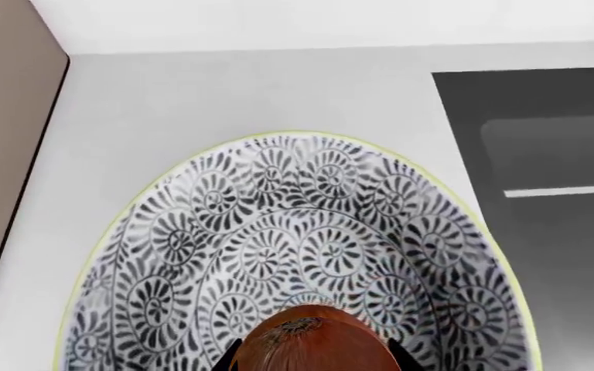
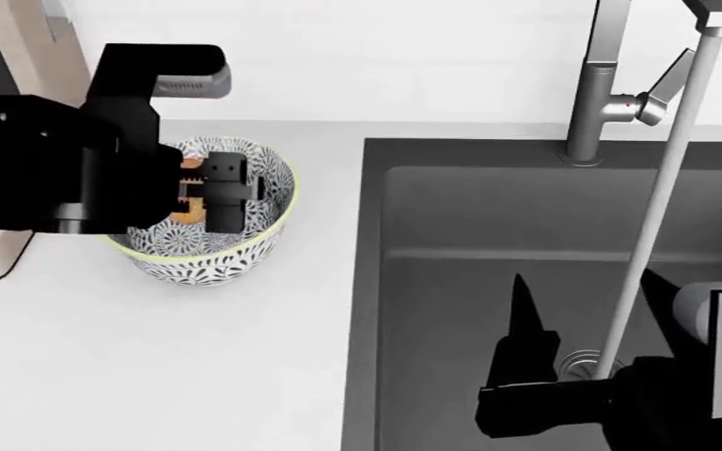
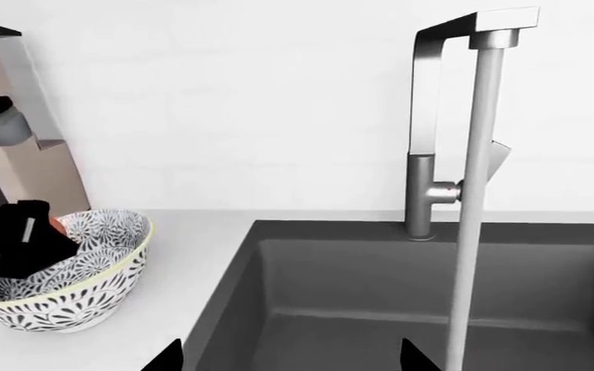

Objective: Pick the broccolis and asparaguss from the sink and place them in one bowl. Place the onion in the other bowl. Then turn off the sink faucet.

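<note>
The tan-orange onion [image 1: 315, 344] sits between the jaws of my left gripper [image 1: 318, 360], which is shut on it. It hangs just over the whitish patterned bowl [image 1: 276, 224], the other bowl [image 2: 217, 258] on the counter left of the sink [image 2: 462, 225]. A sliver of the onion [image 2: 189, 209] shows beside the left gripper [image 2: 217, 193]. My right gripper [image 3: 291, 359] stands open and empty above the dark basin [image 3: 380, 286], near the drain [image 2: 581, 362]. Water runs from the steel sink faucet [image 2: 600, 85], lever [image 2: 662, 89] angled up. Broccolis, asparaguss and the wooden bowl are out of view.
A beige upright object [image 3: 29, 154] stands against the white wall to the left of the patterned bowl. White counter [image 2: 148, 366] stretches in front of the bowl. The water stream [image 2: 656, 216] falls beyond my right gripper's fingers [image 2: 521, 310] toward the drain.
</note>
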Robot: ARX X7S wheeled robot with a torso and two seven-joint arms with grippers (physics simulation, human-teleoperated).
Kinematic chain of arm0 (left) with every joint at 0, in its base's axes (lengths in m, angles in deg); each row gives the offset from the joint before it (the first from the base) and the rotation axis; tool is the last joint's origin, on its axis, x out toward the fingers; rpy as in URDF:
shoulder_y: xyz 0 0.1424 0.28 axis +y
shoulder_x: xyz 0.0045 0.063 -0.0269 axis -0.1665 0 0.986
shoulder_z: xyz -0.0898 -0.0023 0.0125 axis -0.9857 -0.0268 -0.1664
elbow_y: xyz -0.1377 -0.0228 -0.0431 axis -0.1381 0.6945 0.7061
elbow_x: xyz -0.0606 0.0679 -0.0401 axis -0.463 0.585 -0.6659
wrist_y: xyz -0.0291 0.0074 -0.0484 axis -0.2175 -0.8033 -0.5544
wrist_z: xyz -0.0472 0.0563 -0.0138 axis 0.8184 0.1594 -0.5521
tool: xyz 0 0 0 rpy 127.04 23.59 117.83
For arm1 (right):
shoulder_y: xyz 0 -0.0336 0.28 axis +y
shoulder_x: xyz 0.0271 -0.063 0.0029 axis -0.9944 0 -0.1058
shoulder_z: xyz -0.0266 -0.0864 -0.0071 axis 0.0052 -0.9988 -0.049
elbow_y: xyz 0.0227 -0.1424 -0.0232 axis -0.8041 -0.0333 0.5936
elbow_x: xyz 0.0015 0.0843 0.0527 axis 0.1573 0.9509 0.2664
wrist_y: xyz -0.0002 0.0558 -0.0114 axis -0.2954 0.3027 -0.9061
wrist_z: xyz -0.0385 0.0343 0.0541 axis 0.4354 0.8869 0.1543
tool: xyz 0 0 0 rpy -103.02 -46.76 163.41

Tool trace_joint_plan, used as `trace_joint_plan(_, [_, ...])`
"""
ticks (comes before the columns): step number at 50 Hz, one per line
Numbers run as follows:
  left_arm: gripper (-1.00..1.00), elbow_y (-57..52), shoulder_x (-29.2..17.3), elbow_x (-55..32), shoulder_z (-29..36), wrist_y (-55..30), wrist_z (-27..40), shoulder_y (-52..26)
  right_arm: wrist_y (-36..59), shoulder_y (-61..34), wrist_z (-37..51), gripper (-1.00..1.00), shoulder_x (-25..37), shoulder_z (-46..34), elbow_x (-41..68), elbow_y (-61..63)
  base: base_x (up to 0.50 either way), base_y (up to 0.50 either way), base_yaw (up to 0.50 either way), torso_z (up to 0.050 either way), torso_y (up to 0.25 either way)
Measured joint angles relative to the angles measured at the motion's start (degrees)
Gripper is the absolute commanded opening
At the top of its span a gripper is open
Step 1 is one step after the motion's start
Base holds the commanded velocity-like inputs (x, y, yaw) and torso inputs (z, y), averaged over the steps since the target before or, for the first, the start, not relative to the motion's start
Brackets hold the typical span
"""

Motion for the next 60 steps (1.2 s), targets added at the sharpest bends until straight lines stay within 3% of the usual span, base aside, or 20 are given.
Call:
trace_joint_plan(5, [-1.00, 0.46, 0.14, 1.36, -2.12, -0.27, 0.31, -0.04, 0.03, 0.09, -0.06, 1.00, -0.15, -0.10, -0.05, -0.14, 0.00, 0.00, 0.00, 0.000, 0.000])
trace_joint_plan(6, [1.00, 0.53, 0.16, 1.48, -2.37, -0.30, 0.36, -0.05, 0.04, 0.11, -0.07, 1.00, -0.17, -0.11, -0.05, -0.16, 0.00, 0.00, 0.00, 0.000, 0.000])
trace_joint_plan(31, [1.00, -1.11, -0.36, -1.94, 2.54, 5.58, 1.22, -3.58, 0.40, -1.43, -0.46, 1.00, -0.31, 0.34, 0.26, -0.34, 0.00, 0.00, 0.00, 0.000, 0.000])
trace_joint_plan(49, [1.00, -55.72, -26.46, -12.16, -0.83, 9.86, 22.68, 5.32, 4.54, -9.59, -0.06, 1.00, -0.03, 0.77, 1.99, -0.78, 0.00, 0.00, 0.00, 0.000, 0.000])
trace_joint_plan(60, [1.00, -80.94, -41.59, -17.24, -4.63, 13.81, 29.08, 13.28, 6.19, -11.66, 1.61, 1.00, 1.29, 1.38, 4.12, 0.79, 0.00, 0.00, 0.00, 0.000, 0.000])
